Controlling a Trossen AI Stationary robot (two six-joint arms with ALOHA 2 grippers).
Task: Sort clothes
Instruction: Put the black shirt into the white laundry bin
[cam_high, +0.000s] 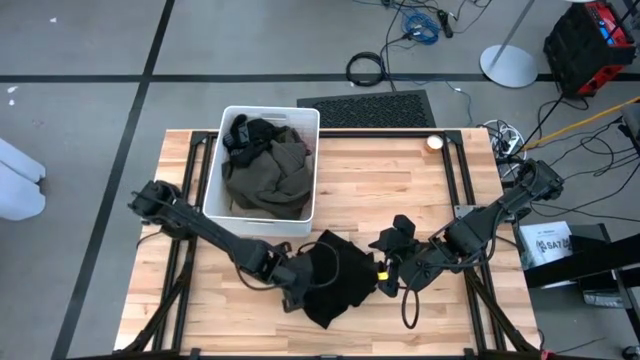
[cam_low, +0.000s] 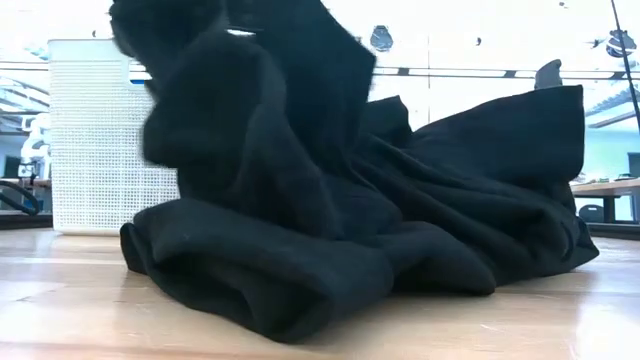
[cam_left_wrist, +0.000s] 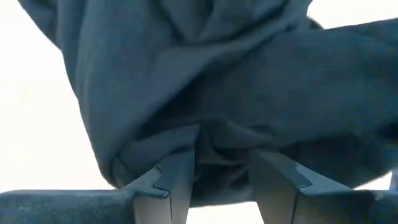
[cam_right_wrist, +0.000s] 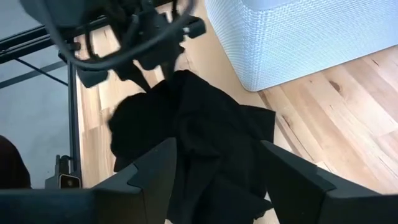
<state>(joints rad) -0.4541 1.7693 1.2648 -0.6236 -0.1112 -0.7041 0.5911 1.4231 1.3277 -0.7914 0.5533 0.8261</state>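
One black garment (cam_high: 335, 275) lay on the desk (cam_high: 380, 170), pinched by the left hand (cam_high: 296, 293); right hand (cam_high: 382, 283) gaped, empty. One bin (cam_high: 211, 182) held two: olive garment (cam_high: 265, 180), black piece (cam_high: 250, 132).

black garment (cam_right_wrist: 205, 143), white bin (cam_right_wrist: 298, 37), wooden table (cam_right_wrist: 348, 112)

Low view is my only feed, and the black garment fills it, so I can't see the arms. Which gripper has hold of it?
Observer: The left gripper does. It is at the left edge of the black garment, with a fold of cloth pinched between its fingers.
Operator: And the right one?
Observer: The right gripper is at the garment's right edge. Its fingers stand apart over the cloth and have not clamped on it.
Operator: What's in the bin behind?
Observer: The white bin holds a dark olive garment, with a second black garment at its far end.
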